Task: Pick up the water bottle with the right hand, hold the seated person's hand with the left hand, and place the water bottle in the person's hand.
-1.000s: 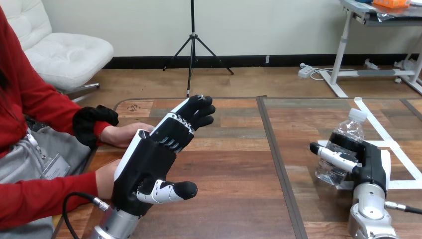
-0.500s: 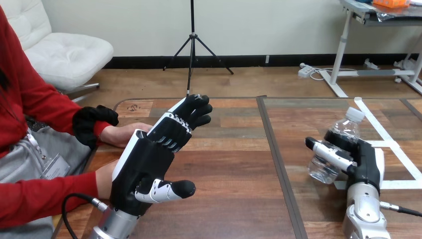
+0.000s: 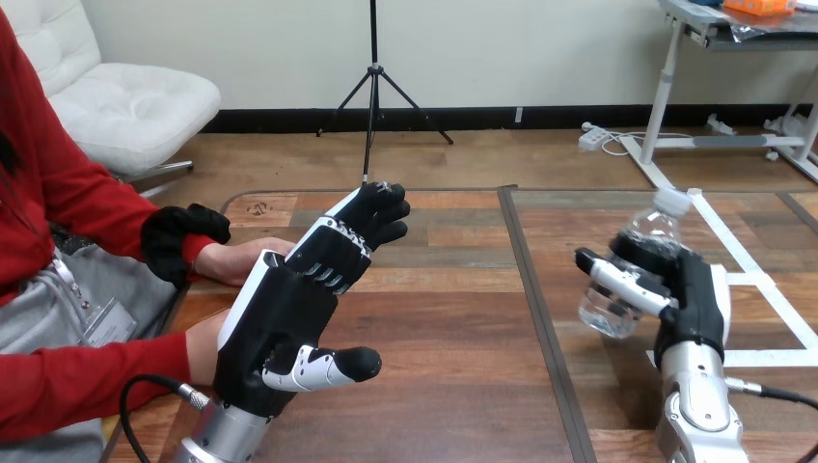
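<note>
A clear water bottle (image 3: 632,265) with a white cap tilts to the right, lifted off the table, with my right hand (image 3: 687,294) shut on its middle at the right side of the view. My left hand (image 3: 289,313) stands raised at the left, palm turned toward the middle, fingers straight and thumb out, holding nothing. The person's hand (image 3: 241,258) rests on the table's left edge just behind my left hand, palm partly hidden by it. Another hand of the person (image 3: 201,347) sits lower, behind my left wrist. I cannot tell if they touch my hand.
White tape lines (image 3: 762,289) mark the table's right part. A dark seam (image 3: 535,309) runs down the table's middle. A black band is around the person's wrist at the left edge.
My right hand has lifted the bottle off the table and carried it up and to the left, tilting it. My left hand has barely moved.
</note>
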You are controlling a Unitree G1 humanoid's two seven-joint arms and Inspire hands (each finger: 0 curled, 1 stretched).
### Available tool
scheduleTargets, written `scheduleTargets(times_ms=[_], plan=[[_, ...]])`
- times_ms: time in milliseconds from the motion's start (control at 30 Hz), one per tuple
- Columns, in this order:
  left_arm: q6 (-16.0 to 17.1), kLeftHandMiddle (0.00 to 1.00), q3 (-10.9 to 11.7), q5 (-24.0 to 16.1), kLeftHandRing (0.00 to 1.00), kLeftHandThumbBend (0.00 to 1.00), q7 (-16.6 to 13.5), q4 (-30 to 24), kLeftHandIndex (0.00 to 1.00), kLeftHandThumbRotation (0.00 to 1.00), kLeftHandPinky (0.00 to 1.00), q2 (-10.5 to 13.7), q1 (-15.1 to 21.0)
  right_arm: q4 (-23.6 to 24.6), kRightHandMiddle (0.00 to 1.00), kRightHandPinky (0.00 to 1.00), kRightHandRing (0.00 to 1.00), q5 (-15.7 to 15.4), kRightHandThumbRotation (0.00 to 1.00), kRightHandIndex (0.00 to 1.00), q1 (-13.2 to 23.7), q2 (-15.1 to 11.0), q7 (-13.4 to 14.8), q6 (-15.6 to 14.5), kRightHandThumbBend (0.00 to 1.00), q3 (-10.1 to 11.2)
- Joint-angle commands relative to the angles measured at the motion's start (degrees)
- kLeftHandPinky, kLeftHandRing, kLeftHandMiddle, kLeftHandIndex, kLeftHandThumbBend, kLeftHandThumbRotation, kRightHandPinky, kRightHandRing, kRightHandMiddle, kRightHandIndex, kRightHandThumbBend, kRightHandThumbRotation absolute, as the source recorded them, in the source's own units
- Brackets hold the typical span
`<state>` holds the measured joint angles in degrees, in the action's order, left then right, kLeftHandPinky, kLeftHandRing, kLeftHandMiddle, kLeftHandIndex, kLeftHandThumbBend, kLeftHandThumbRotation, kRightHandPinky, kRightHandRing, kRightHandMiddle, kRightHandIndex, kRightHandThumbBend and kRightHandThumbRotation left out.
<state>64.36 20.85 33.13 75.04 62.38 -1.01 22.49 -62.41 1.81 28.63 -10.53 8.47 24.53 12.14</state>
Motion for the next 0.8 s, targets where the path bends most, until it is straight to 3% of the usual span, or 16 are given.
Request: scheduleTargets(times_ms=[0,167,400,600,767], plan=[[1.24,0.91,-0.63,-1.42,0.91,0.99,-1.83,-1.08,0.89,0.46,0.88,-0.19,1.84,11.82,0.47,0.30,0.37,-1.05,0.00,0.48,1.05,0.03,-1.03,1.24,0.79,-1.93],[2.36,0.91,-0.95,-3.19,0.91,1.00,-4.13,-0.82,0.89,0.46,0.88,0.07,1.69,17.86,0.47,0.31,0.38,-2.36,0.00,0.48,-0.85,0.23,-1.76,0.08,0.81,-3.62],[5.74,0.92,-1.36,-6.49,0.92,1.00,-7.75,-0.51,0.90,0.48,0.90,0.63,1.51,22.27,0.47,0.31,0.38,-3.13,0.00,0.48,-2.37,0.40,-3.74,-0.71,0.82,-4.94],[11.02,0.94,-1.41,-11.48,0.94,1.00,-12.86,0.12,0.92,0.52,0.91,1.72,1.44,23.17,0.47,0.31,0.39,-3.45,0.00,0.48,-2.90,0.15,-6.31,0.44,0.84,-6.03],[14.96,0.94,-0.99,-17.58,0.95,1.00,-19.31,0.67,0.93,0.54,0.91,2.82,1.41,23.54,0.47,0.31,0.39,-5.34,0.00,0.48,-3.08,-0.48,-7.54,0.60,0.85,-7.47]])
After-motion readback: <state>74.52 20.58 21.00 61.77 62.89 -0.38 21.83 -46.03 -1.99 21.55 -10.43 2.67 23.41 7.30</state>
